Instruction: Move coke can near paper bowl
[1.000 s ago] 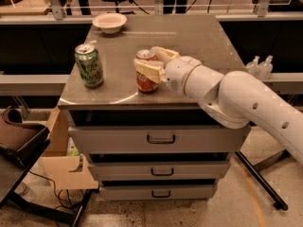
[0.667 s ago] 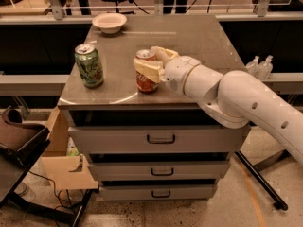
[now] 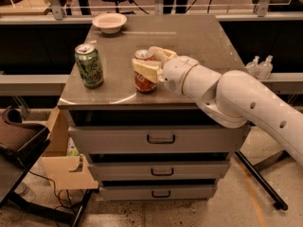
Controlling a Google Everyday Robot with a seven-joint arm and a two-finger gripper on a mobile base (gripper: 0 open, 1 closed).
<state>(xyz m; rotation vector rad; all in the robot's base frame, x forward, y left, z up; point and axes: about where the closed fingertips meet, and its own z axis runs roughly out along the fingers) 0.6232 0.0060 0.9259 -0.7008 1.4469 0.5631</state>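
My tool (image 3: 150, 63) lets go of the upright coke can (image 3: 143, 83) at the counter (image 3: 199, 37) front; the paper bowl (image 3: 109, 22) lies back-left, well apart.

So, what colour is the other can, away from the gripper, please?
Green can, camera view; the gripper lets go of the coke can.
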